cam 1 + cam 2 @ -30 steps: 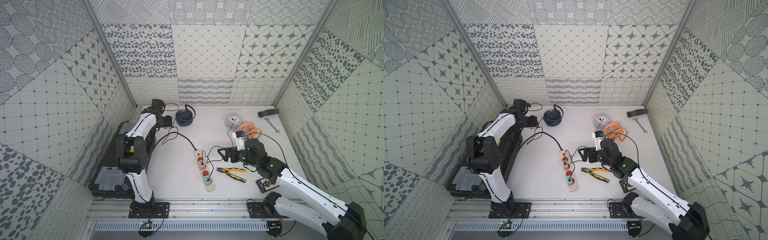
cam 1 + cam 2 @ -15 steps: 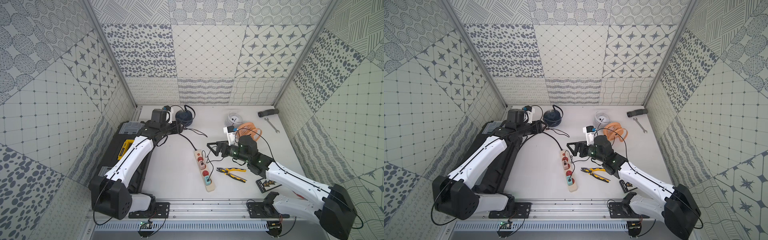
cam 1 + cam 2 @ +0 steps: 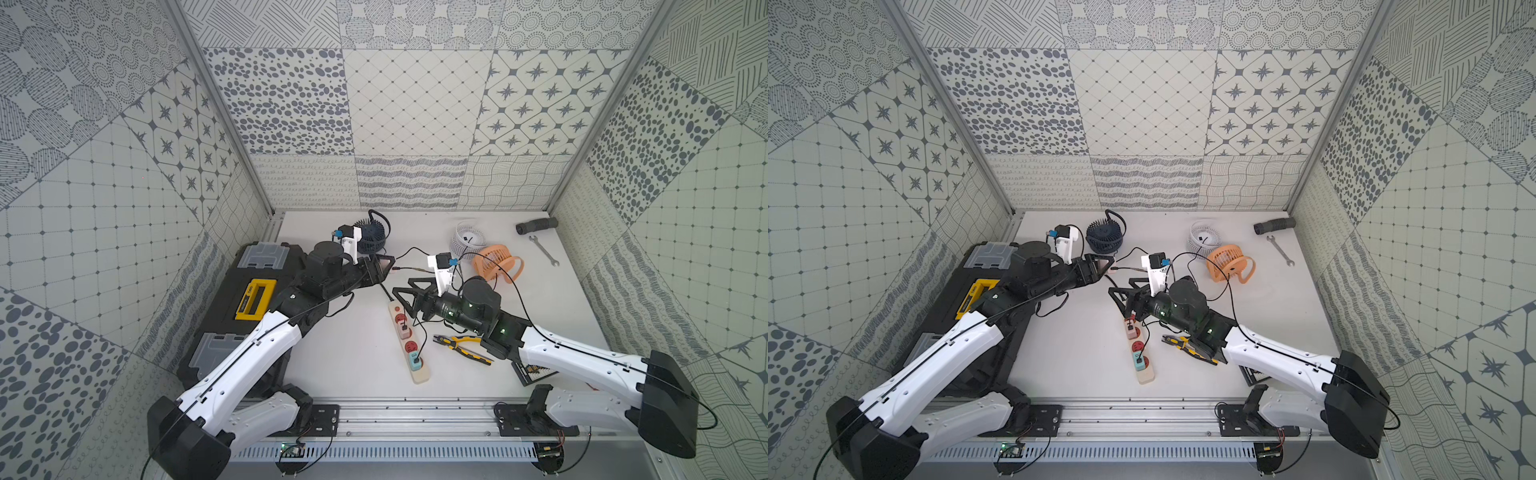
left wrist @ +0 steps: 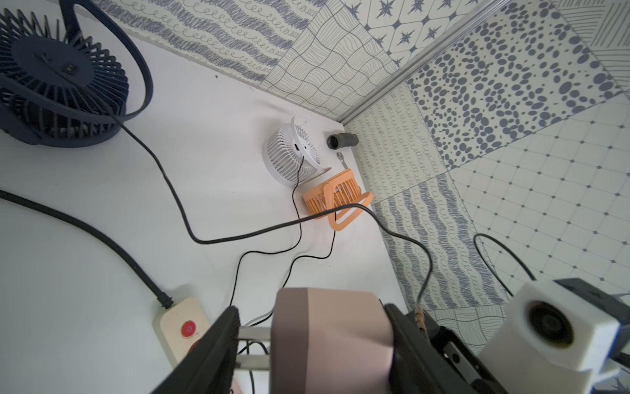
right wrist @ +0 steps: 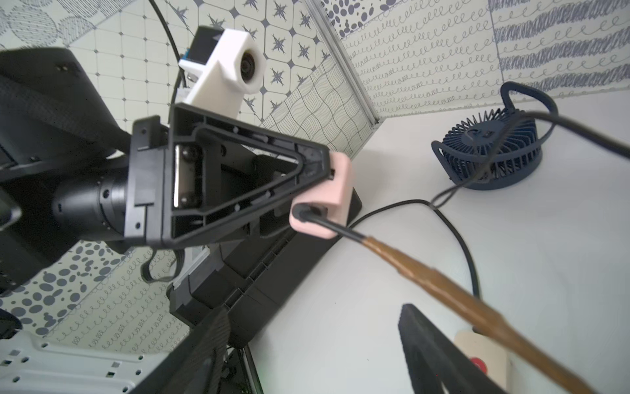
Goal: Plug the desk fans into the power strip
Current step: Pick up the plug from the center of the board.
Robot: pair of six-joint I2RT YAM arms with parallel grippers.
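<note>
In a top view the long cream-beige power strip [image 3: 409, 345] lies at 5 o'clock of the round dark blue desk fan [image 3: 372, 239]; the left wrist view shows the left gripper [image 4: 313, 341] clamping its pink square plug [image 4: 332, 324], probably for carrying, and the right wrist view shows the right gripper [image 5: 313, 341] open, empty.

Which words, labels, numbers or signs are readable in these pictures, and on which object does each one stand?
No words or numbers can be read.
Power sign, white: on the red switch of the power strip.
Small logo on the yellow handle of the toolbox: too blurred to read.
</note>
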